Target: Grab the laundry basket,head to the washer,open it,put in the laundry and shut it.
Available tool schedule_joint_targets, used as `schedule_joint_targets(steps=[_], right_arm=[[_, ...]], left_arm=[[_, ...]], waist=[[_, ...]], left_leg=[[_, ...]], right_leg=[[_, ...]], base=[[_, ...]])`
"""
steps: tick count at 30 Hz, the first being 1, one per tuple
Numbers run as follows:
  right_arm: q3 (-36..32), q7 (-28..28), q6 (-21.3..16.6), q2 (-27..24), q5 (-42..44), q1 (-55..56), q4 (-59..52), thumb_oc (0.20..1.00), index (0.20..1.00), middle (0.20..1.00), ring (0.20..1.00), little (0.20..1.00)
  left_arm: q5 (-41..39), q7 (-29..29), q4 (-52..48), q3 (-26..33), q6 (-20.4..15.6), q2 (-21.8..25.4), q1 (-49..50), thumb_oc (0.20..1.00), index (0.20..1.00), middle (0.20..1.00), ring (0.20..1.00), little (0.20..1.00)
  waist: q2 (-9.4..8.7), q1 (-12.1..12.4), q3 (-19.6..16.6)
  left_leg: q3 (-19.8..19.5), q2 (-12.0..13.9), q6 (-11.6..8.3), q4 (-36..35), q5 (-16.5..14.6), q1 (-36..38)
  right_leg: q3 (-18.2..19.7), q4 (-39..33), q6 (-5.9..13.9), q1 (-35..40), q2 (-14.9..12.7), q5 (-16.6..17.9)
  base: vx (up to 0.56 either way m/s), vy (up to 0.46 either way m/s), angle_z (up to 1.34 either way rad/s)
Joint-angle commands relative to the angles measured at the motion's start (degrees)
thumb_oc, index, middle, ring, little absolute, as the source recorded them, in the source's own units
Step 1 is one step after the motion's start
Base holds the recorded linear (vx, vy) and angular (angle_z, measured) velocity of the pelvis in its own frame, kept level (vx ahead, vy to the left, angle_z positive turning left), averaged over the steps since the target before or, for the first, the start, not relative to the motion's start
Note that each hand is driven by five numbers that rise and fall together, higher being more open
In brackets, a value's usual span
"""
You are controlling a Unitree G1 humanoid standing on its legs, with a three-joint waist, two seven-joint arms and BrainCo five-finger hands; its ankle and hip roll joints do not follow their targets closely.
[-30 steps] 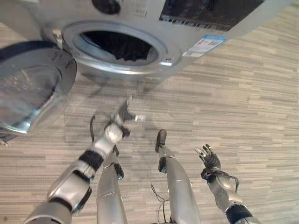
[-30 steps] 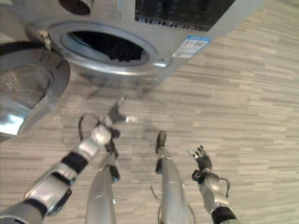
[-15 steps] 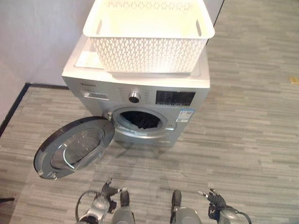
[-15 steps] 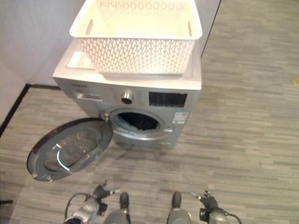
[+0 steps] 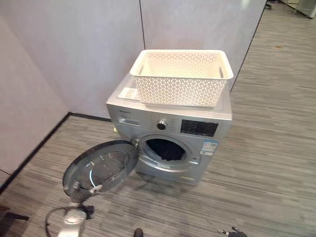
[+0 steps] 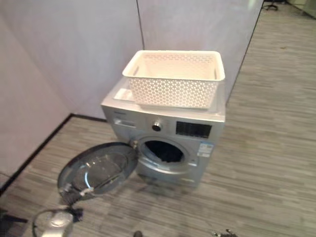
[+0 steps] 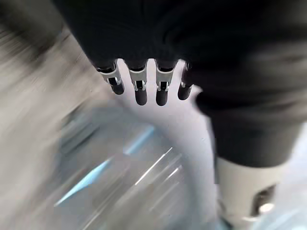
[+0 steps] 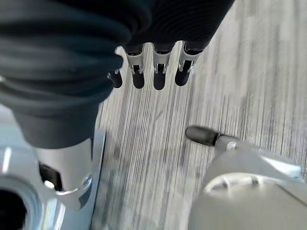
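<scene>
The silver washer (image 5: 197,129) stands against the wall with its round door (image 5: 101,165) swung wide open to the left. Dark laundry (image 5: 168,149) lies inside the drum. The white lattice laundry basket (image 5: 180,91) sits on top of the washer and looks empty. My left hand (image 5: 83,193) is low at the door's near edge, and in the left wrist view its fingers (image 7: 141,91) are straight over the door's glass. My right hand (image 5: 231,232) hangs low to the right, with its fingers (image 8: 158,76) straight above the floor and holding nothing.
Grey partition walls (image 5: 74,54) stand behind and to the left of the washer. Striped grey floor (image 5: 266,163) stretches to the right and in front.
The whole picture has shifted: the camera has risen and drawn back, so the washer looks smaller. My left hand has gone left to the open door's lower edge.
</scene>
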Motion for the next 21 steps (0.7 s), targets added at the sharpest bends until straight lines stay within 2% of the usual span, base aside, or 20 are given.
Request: schedule_joint_targets(steps=[1,4,6,7,8,11,13,15,16,18,19,21], right_arm=[[1.8,0.4,-0.8,0.9,-4.0,-3.3,-0.2,1.0,1.0,1.0,1.0,1.0],[4.1,0.5,-1.1,0.1,-4.4,-4.9,-3.9,1.0,1.0,1.0,1.0,1.0],[6.1,0.8,-1.5,-0.2,-3.4,-6.1,-6.3,1.0,1.0,1.0,1.0,1.0],[6.7,0.8,-1.7,-0.4,-2.7,-6.7,-7.4,1.0,1.0,1.0,1.0,1.0],[6.5,0.8,-1.7,-0.3,-2.7,-6.7,-7.4,1.0,1.0,1.0,1.0,1.0],[8.6,0.7,-2.3,-1.1,-1.1,-7.4,-10.3,1.0,1.0,1.0,1.0,1.0],[9.1,0.1,-2.6,-1.1,0.2,-8.0,-11.4,1.0,1.0,1.0,1.0,1.0],[9.3,-0.6,-2.9,-1.0,2.2,-9.2,-11.5,1.0,1.0,1.0,1.0,1.0],[9.7,-1.5,-3.2,-0.6,4.2,-10.5,-11.7,1.0,1.0,1.0,1.0,1.0],[10.4,-1.9,-3.4,-0.5,5.7,-11.2,-13.2,1.0,1.0,1.0,1.0,1.0],[10.7,-2.4,-3.7,0.1,7.0,-11.4,-15.1,1.0,1.0,1.0,1.0,1.0],[11.0,-2.5,-3.9,0.6,7.5,-11.5,-15.9,1.0,1.0,1.0,1.0,1.0]], left_arm=[[6.6,5.8,4.5,2.3,-0.6,8.4,-6.3,1.0,1.0,1.0,1.0,1.0],[9.3,6.4,11.9,0.9,1.4,18.6,-13.3,1.0,1.0,1.0,1.0,1.0],[8.5,4.9,22.7,-3.8,2.8,24.4,-21.9,1.0,1.0,1.0,1.0,1.0],[9.0,5.1,27.9,-6.3,3.3,25.9,-25.4,1.0,1.0,1.0,1.0,1.0],[8.9,5.1,28.3,-6.9,3.2,26.0,-26.0,1.0,1.0,1.0,1.0,1.0],[9.7,2.1,41.1,-15.2,4.3,27.8,-36.5,1.0,1.0,1.0,1.0,1.0],[6.6,0.6,45.3,-18.2,4.3,28.4,-43.2,1.0,1.0,1.0,1.0,1.0],[3.3,0.3,48.1,-20.5,4.6,27.5,-49.2,1.0,1.0,1.0,1.0,1.0],[3.3,-0.1,50.5,-25.3,5.0,25.4,-54.6,1.0,1.0,1.0,1.0,1.0],[3.7,-0.8,53.4,-28.2,5.5,24.2,-58.0,1.0,1.0,1.0,1.0,1.0],[3.7,-1.4,55.0,-29.1,5.9,23.5,-59.0,1.0,1.0,1.0,1.0,1.0],[3.6,-1.6,55.8,-28.8,5.9,22.9,-58.6,1.0,1.0,1.0,1.0,1.0]], waist=[[-3.08,-0.2,-0.1],[-4.05,-1.0,0.4],[-5.65,-1.8,1.9],[-6.52,-2.1,2.7],[-6.62,-1.9,2.7],[-9.76,-3.3,5.5],[-11.77,-3.9,7.2],[-13.79,-4.2,9.4],[-15.55,-4.6,11.1],[-16.95,-5.1,12.4],[-18.21,-5.4,13.2],[-18.8,-5.7,13.3]], left_leg=[[0.3,-2.6,0.54,0.6,-0.5,-1.7],[1.4,-2.2,1.02,0.6,-0.8,-2.4],[2.4,-1.5,1.35,0.6,-0.5,-3.6],[2.6,-1.1,1.39,0.6,-0.4,-4.3],[2.6,-1.1,1.39,0.6,-0.4,-4.4],[3.1,0.1,1.35,0.6,0.5,-7.3],[3.6,0.5,1.4,0.6,0.8,-9.3],[3.7,1.1,1.35,0.6,1.1,-11.5],[3.3,1.3,1.22,0.6,2.2,-14.3],[3.0,1.4,1.27,0.6,2.6,-15.7],[2.8,1.4,1.5,0.6,2.8,-16.9],[2.9,1.5,1.73,0.7,2.7,-17.3]], right_leg=[[4.9,4.7,1.04,-0.6,-1.4,-6.3],[6.4,4.4,1.57,-2.1,-1.3,-5.5],[7.3,4.7,1.82,-3.7,-1.1,-4.9],[7.5,4.7,1.91,-4.5,-1.0,-4.7],[7.5,4.8,1.91,-4.5,-1.0,-4.7],[8.0,5.1,2.13,-8.0,-0.5,-4.0],[8.0,6.2,2.22,-10.8,-0.4,-3.7],[7.5,7.8,2.4,-13.6,-0.5,-3.3],[6.6,8.6,2.46,-16.1,-0.6,-2.7],[6.0,9.1,2.38,-17.3,-0.6,-2.6],[5.4,9.5,2.46,-18.3,-0.7,-2.4],[5.4,9.7,2.61,-18.9,-0.8,-2.2]], base=[[0.04,0.038,0.06],[0.0,0.051,-0.03],[-0.05,0.029,-0.24],[-0.05,0.013,-0.24],[-0.07,-0.002,-0.18],[-0.08,-0.01,-0.11],[-0.06,0.002,-0.03],[-0.1,-0.01,-0.04],[-0.1,-0.013,-0.02],[-0.04,-0.006,0.09],[-0.01,-0.007,0.18],[0.0,0.003,0.1]])
